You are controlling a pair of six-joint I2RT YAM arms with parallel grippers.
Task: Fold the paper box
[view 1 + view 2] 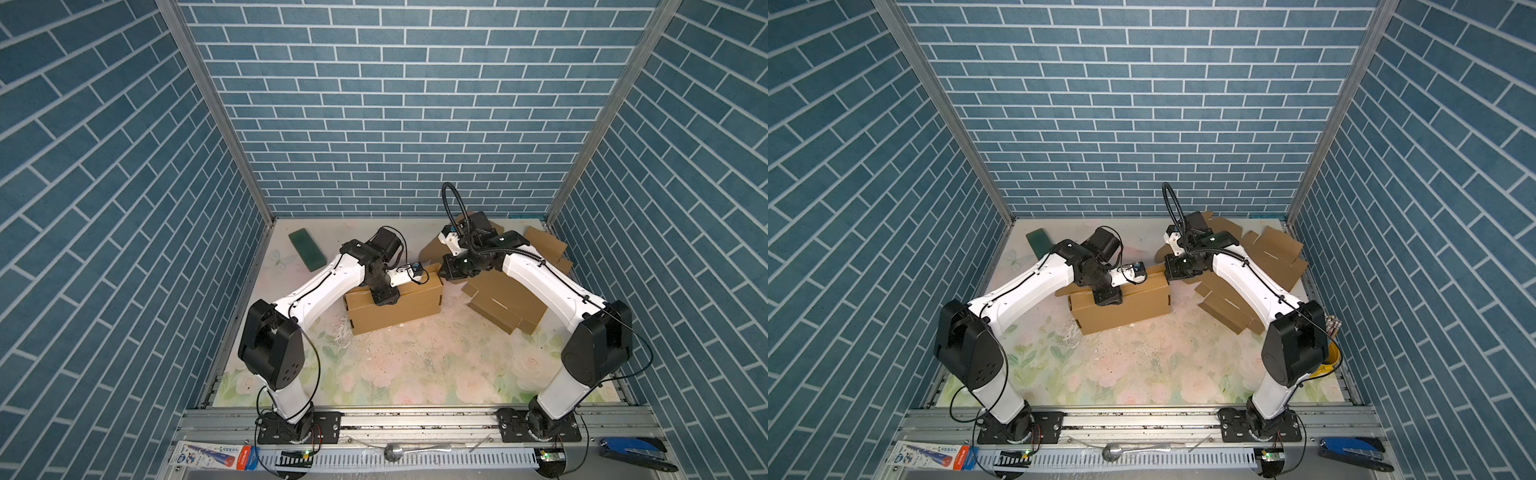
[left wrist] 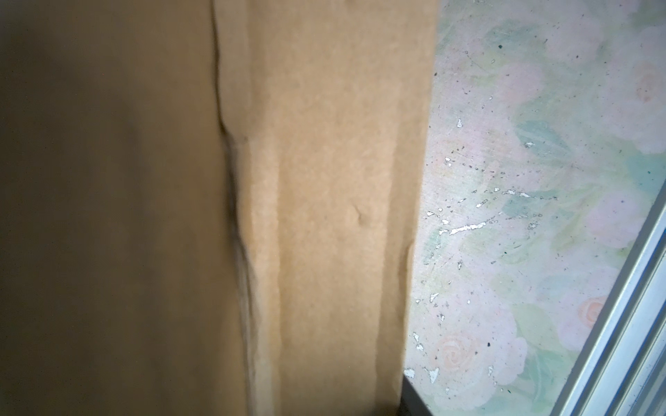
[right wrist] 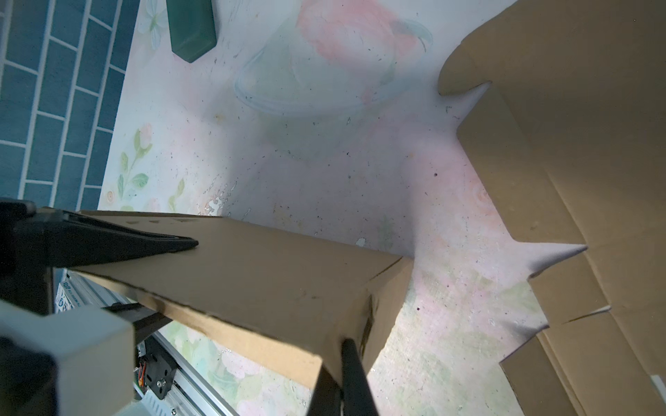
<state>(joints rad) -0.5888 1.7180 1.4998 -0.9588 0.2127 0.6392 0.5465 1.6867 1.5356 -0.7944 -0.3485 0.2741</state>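
Observation:
The brown paper box [image 1: 395, 309] [image 1: 1125, 309] stands part-folded at mid-table, its long side towards the front rail. My left gripper [image 1: 384, 297] [image 1: 1108, 297] comes down on the box's top edge. In the right wrist view one of its black fingers [image 3: 126, 241] lies on the top panel and the other shows under the panel's edge, so it is shut on that wall. Cardboard [image 2: 324, 216] fills most of the left wrist view. My right gripper [image 1: 444, 274] [image 1: 1168, 272] [image 3: 342, 356] is at the box's right end, shut on the corner of the cardboard [image 3: 252, 273].
Flat cardboard blanks [image 1: 507, 305] [image 3: 576, 144] lie under and behind the right arm, with more blanks [image 1: 544, 245] at the back right. A dark green block [image 1: 306, 249] [image 3: 191, 28] lies at the back left. A spoon [image 1: 415, 451] and blue pliers [image 1: 631, 451] rest on the front rail.

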